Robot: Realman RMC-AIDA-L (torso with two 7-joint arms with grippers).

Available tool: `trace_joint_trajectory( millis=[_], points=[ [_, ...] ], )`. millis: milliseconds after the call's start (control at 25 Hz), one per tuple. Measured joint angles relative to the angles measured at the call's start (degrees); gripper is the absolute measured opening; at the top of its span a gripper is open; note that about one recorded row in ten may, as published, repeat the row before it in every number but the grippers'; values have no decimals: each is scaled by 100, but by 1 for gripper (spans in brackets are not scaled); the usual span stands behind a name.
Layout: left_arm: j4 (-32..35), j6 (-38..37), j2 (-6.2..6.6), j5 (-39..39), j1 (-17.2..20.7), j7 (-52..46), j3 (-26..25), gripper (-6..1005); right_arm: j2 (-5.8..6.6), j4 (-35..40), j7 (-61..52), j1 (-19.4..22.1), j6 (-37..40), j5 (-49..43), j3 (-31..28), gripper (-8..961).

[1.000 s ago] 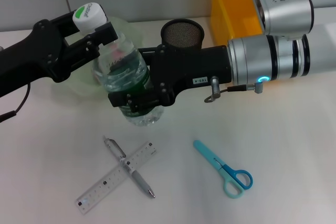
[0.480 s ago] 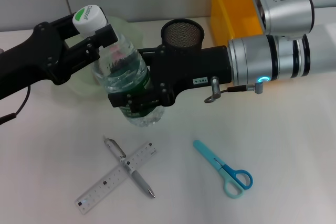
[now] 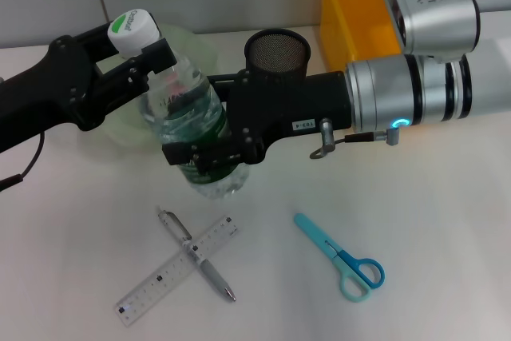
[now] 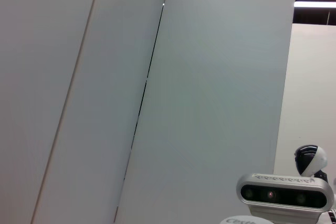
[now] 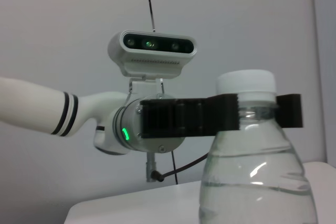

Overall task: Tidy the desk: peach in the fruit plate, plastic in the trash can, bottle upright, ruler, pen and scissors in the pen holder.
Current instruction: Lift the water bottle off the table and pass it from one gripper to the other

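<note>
Right now I've got the water bottle (image 3: 192,121) nearly upright over the desk, left gripper (image 3: 137,47) clamped on its neck, right gripper (image 3: 209,153) clenched round its body; uneven release could topple it onto the pen (image 3: 196,254).

The clear water bottle (image 3: 194,129) with its white-and-green cap stands nearly upright, leaning a touch, clamped at the neck by the left gripper (image 3: 144,45) and around its green-labelled body by the right gripper (image 3: 209,153). Just behind the bottle sits the pale green fruit plate (image 3: 120,127), and beside it the dark mesh pen holder (image 3: 276,52). In front of the bottle, the clear ruler (image 3: 177,269) and silver pen (image 3: 197,254) lie crossed on the desk (image 3: 431,229). The blue scissors (image 3: 342,259) lie closed, further right of the bottle.
</note>
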State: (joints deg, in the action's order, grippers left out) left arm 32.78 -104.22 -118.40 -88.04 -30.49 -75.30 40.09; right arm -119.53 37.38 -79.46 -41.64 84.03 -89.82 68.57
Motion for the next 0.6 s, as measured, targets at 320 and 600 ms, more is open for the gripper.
trace_joint_trajectory(
  millis=[320, 600],
  points=[
    [-1, -1, 2, -4, 0, -12, -16, 448, 0, 18, 122, 13, -31, 60, 126, 772],
    [0, 1, 2, 5, 0, -26, -19, 447, 0, 23, 134, 17, -54, 83, 137, 772]
  ],
)
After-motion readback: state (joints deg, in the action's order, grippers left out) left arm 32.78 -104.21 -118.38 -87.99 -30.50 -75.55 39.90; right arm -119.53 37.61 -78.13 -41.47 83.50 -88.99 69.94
